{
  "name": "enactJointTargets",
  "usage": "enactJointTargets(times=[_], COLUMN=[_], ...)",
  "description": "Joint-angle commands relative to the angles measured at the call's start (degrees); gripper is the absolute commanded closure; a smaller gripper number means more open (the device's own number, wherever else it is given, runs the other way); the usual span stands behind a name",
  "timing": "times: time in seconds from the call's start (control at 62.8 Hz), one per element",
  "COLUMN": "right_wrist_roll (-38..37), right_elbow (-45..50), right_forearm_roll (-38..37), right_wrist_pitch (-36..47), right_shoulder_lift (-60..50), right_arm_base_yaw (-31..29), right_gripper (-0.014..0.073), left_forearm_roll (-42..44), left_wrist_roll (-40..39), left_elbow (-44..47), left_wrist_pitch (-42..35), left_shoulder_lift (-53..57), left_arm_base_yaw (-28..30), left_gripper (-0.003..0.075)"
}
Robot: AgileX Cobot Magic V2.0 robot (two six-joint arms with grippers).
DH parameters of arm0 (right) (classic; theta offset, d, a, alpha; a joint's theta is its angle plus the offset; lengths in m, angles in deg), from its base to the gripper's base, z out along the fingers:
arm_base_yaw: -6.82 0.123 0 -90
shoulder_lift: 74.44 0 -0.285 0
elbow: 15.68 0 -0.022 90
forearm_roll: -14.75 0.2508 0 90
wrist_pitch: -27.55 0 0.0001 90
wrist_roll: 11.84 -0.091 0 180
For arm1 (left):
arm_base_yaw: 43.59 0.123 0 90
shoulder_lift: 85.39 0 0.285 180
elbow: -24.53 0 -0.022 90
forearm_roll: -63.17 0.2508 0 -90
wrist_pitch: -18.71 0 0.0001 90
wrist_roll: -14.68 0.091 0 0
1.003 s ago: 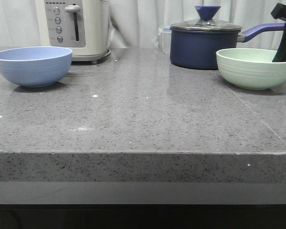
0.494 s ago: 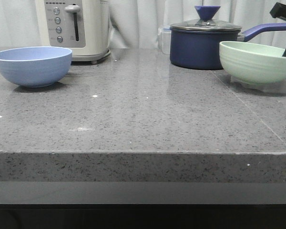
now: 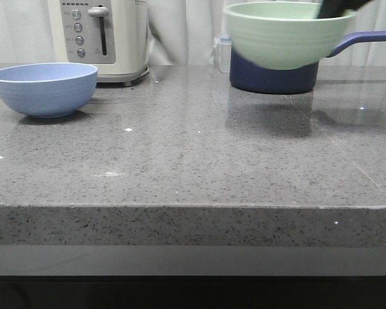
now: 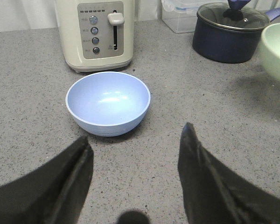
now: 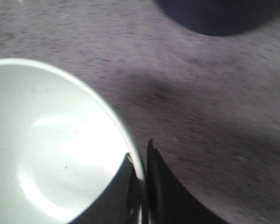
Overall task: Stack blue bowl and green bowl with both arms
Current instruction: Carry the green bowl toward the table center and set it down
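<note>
The blue bowl (image 3: 44, 88) rests upright on the counter at the left, also seen from above in the left wrist view (image 4: 108, 102). My left gripper (image 4: 136, 138) hovers open just short of it, nothing between its fingers. The green bowl (image 3: 287, 34) hangs in the air over the counter's back right, in front of the saucepan. My right gripper (image 5: 140, 156) is shut on the green bowl's rim (image 5: 130, 140), one finger inside, one outside. In the front view only a dark bit of that gripper (image 3: 338, 8) shows at the bowl's far rim.
A cream toaster (image 3: 101, 38) stands behind the blue bowl. A dark navy saucepan (image 3: 273, 76) with a glass lid and long handle sits at the back right, a clear plastic box (image 4: 182, 16) beside it. The grey counter (image 3: 180, 154) ends in a front edge.
The green bowl has risen off the counter at the far right and travelled up and leftward, now hanging in front of the saucepan. The blue bowl has stayed put.
</note>
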Motion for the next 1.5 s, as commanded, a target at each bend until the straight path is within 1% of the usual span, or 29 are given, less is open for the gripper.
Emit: enactJointTargets(times=[0.0, 0.064, 0.175, 0.621, 0.701, 1.003, 1.067, 1.13, 1.29, 1.481], right_wrist_roll=[-3.5, -5.0, -5.5, -5.9, -5.9, -5.9, -5.9, -5.9, -5.9, -5.9], right_elbow=[-2.1, -2.1, -2.5, -2.6, -2.6, -2.6, -2.6, -2.6, -2.5, 1.4], right_forearm_roll=[-3.4, -4.3, -4.3, -4.7, -4.7, -4.7, -4.7, -4.7, -4.8, -4.8], right_wrist_pitch=[4.6, 6.0, 6.8, 9.1, 8.9, 9.4, 9.5, 9.6, 9.9, 8.2], right_shoulder_lift=[-2.6, -1.8, 0.5, 8.0, 8.3, 8.3, 8.0, 7.5, 3.8, -4.9], right_arm_base_yaw=[4.6, 7.8, 11.0, 11.3, 11.3, 11.3, 11.3, 11.3, 10.5, 6.2], right_gripper=[0.0648, 0.0648, 0.0648, 0.0643, 0.0617, 0.0344, 0.0303, 0.0290, 0.0291, 0.0291], left_forearm_roll=[-0.4, -0.4, -0.4, -0.4, -0.4, -0.4, -0.4, -0.4, -0.4, -0.4], left_wrist_roll=[-0.1, -0.1, -0.1, -0.1, -0.1, -0.1, -0.1, -0.1, -0.1, -0.1], left_elbow=[-1.7, -1.7, -1.7, -1.7, -1.7, -1.7, -1.7, -1.7, -1.7, -1.7], left_wrist_pitch=[-4.2, -4.2, -4.2, -4.3, -4.3, -4.3, -4.3, -4.3, -4.3, -4.3], left_shoulder_lift=[-0.5, -0.5, -0.5, -0.5, -0.5, -0.5, -0.5, -0.5, -0.5, -0.5], left_arm_base_yaw=[-0.5, -0.5, -0.5, -0.5, -0.5, -0.5, -0.5, -0.5, -0.5, -0.5], left_gripper=[0.0313, 0.0313, 0.0313, 0.0313, 0.0313, 0.0313, 0.0313, 0.0313, 0.0313, 0.0313])
